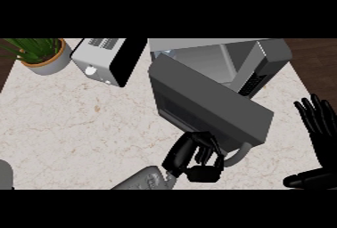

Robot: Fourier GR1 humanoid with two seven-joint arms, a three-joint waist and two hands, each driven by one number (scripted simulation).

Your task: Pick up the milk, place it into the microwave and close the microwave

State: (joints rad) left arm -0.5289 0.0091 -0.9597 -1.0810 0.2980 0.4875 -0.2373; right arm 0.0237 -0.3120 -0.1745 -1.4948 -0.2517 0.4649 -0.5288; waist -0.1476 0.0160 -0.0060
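Left hand point(195, 156) sat at the lower middle of the head view, forearm point(143, 180) coming in from the bottom edge. Fingers curled, up against the lower edge of the microwave door point(211, 104), just beside the door's curved handle point(238, 153). Could not tell if the fingers actually wrapped the handle or only pressed on the door; nothing else seen in the hand.

Right hand point(319, 122) was at the far right edge, released, fingers straight and pointing up, thumb out low; resting, touching nothing.

Door stood part open, swung out across the front of the microwave point(263, 58), covering most of the opening. A strip of the grey inside showed above the door's top edge. Milk: not visible anywhere; could not tell if it was inside behind the door.

Left of the microwave, a toaster point(105, 60) lay on the counter point(72, 129). Potted plant point(39, 53) at the top left corner. A grey thing point(5, 174) cut off at the left edge, low; unclear what.
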